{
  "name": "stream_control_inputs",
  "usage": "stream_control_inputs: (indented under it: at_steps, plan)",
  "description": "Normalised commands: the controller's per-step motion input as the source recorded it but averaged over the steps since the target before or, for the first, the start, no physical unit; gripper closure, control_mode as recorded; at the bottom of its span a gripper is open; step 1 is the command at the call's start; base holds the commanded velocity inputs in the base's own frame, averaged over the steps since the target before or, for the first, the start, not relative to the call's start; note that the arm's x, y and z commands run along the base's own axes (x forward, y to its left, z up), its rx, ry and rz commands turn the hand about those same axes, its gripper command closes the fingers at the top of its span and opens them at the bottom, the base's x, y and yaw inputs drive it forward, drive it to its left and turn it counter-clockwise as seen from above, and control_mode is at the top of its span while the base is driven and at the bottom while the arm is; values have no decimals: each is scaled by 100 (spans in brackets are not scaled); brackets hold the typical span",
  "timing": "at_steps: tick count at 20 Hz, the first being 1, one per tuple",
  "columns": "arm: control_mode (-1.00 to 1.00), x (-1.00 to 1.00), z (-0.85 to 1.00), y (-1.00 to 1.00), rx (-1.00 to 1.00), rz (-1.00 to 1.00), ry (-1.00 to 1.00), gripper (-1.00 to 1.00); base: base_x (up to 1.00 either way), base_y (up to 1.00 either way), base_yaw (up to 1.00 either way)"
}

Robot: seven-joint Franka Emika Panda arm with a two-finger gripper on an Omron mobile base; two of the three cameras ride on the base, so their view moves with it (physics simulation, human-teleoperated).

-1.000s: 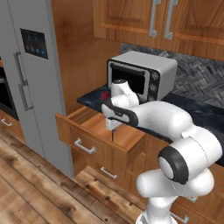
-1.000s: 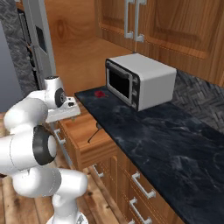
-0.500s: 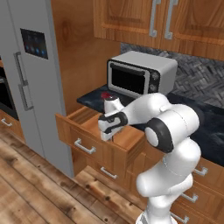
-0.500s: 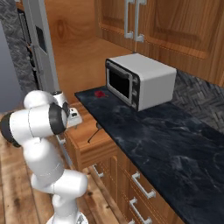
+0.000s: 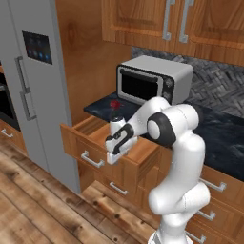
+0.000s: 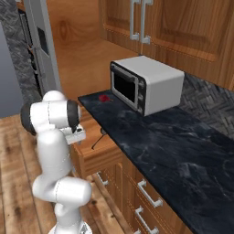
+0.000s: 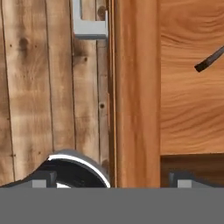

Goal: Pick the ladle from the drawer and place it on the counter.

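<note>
The drawer (image 5: 80, 127) stands pulled open below the counter (image 6: 173, 146). The ladle (image 6: 98, 140) lies on the drawer floor (image 6: 104, 151), a thin dark handle running diagonally. In the hand view only the handle's dark tip (image 7: 209, 60) shows at the right, on the light wood of the drawer floor (image 7: 188, 109). My gripper (image 5: 112, 153) hangs over the drawer's front edge, pointing down. It is open, with the fingertips (image 7: 43, 179) far apart astride the front panel and nothing between them. The drawer's silver bar handle (image 7: 89, 27) shows beyond the panel. The gripper (image 6: 76, 135) is short of the ladle, apart from it.
A silver microwave (image 5: 153, 81) stands on the counter (image 5: 224, 138) with a small red round object (image 5: 114, 104) at its left. A tall grey fridge (image 5: 28, 81) stands left of the drawer. Narrower drawers with bar handles (image 6: 148, 194) sit under the counter. Wooden floor lies below.
The arm has folded downward, and the gripper has come lower and toward the drawer's front edge. The jaws stay wide open. The ladle has not moved.
</note>
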Motion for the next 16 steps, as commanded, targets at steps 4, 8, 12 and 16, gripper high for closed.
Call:
stream_control_inputs:
  at_steps: [4, 8, 12, 16]
  plan:
    - [-100, -11, -68, 35, 0, 0, 13, -100, 0, 0, 0]
    - [-100, -68, -55, 76, 0, 4, 0, -100, 0, 0, 0]
    - [-100, -99, -37, 100, 0, 16, 1, -100, 0, 0, 0]
    - [-100, -94, -16, 100, 1, 21, 0, -100, 0, 0, 0]
